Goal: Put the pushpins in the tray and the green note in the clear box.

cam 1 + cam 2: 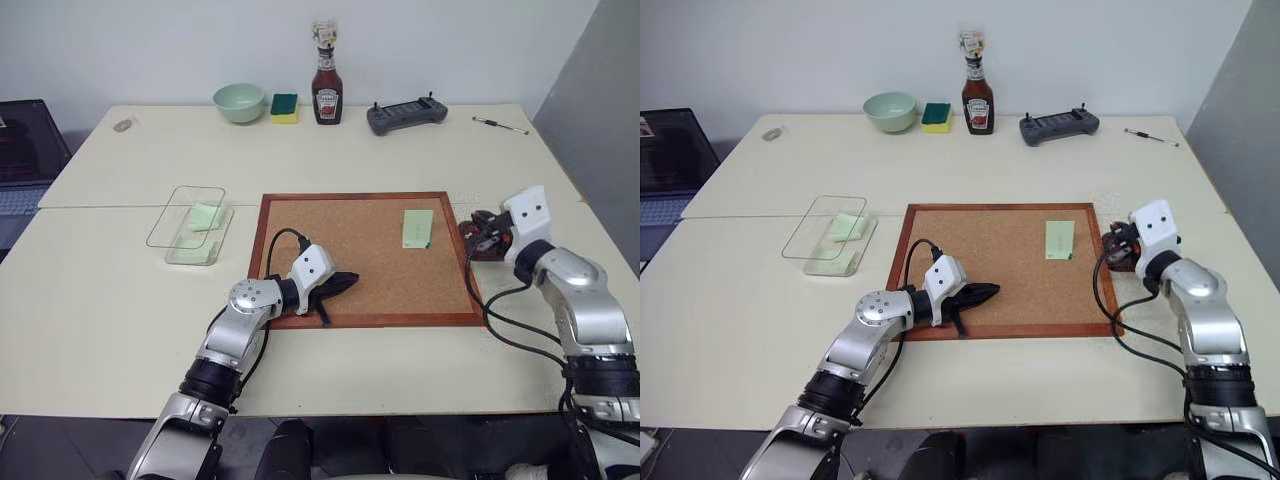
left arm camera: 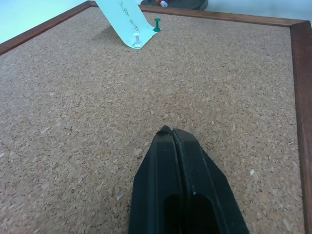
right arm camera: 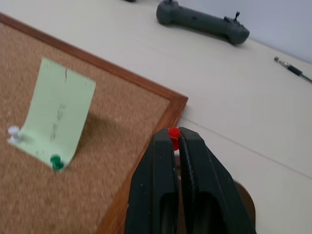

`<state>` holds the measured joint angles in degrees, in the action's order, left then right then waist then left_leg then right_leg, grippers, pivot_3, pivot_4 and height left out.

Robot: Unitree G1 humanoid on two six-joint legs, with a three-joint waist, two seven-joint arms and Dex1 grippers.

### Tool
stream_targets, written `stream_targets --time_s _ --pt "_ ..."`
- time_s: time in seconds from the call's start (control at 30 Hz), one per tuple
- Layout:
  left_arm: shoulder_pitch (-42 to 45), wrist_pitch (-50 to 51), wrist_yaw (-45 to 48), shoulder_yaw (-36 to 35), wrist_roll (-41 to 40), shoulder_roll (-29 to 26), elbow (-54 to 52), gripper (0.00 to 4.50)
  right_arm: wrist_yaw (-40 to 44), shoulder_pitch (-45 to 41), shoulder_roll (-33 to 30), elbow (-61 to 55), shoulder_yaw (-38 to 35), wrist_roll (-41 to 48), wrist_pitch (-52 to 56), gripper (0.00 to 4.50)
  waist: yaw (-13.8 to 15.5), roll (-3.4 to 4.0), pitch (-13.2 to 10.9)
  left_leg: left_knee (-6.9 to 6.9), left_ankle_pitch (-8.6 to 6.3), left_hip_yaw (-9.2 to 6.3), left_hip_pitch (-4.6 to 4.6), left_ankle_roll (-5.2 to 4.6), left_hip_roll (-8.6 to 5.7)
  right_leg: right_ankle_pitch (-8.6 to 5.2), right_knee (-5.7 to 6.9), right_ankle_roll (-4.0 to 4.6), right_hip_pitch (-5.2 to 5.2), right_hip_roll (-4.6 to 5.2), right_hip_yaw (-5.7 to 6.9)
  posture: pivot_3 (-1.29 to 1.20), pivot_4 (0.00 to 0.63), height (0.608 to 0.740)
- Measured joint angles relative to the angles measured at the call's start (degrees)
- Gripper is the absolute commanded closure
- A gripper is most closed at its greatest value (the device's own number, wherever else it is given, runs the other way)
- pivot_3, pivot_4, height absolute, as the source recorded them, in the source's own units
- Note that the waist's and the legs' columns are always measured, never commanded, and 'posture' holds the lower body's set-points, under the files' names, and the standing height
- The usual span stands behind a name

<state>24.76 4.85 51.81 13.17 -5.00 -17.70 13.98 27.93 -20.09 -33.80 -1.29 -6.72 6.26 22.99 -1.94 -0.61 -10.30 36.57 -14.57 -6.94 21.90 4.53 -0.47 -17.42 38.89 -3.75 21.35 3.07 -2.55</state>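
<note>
Green note point(image 1: 1060, 240) pinned on the corkboard point(image 1: 1005, 270), clear box point(image 1: 830, 236) left of the corkboard, tray point(image 1: 1124, 257) under right gripper point(image 1: 1118, 245) at its right edge, left gripper point(image 1: 980, 293) shut over the corkboard.

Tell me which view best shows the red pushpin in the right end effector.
The right wrist view: the red pushpin sits pinched at the tips of the right end effector, above the tray. In the eye views that end effector is at the tray, too small to make out the pin.
</note>
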Motion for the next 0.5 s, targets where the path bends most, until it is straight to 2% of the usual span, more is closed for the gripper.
stream_targets --time_s 0.47,0.5 --pt "1.2 -3.0 1.4 0.0 0.0 -0.2 2.6 4.50 -1.6 1.2 -1.9 0.3 2.2 -4.0 7.4 4.47 0.1 0.01 0.0 0.03 0.00 -0.02 -0.01 0.00 0.01 0.00 0.01 0.00 -0.03 -0.01 0.02 0.00 0.150 0.740" --pt "1.2 -3.0 1.4 0.0 0.0 -0.2 2.6 4.50 -1.8 1.0 -1.9 1.1 2.3 -4.2 7.6 4.22 0.1 0.01 0.0 0.04 0.00 -0.02 -0.01 0.00 0.01 0.00 0.01 0.00 -0.03 -0.01 0.02 0.00 0.150 0.740"
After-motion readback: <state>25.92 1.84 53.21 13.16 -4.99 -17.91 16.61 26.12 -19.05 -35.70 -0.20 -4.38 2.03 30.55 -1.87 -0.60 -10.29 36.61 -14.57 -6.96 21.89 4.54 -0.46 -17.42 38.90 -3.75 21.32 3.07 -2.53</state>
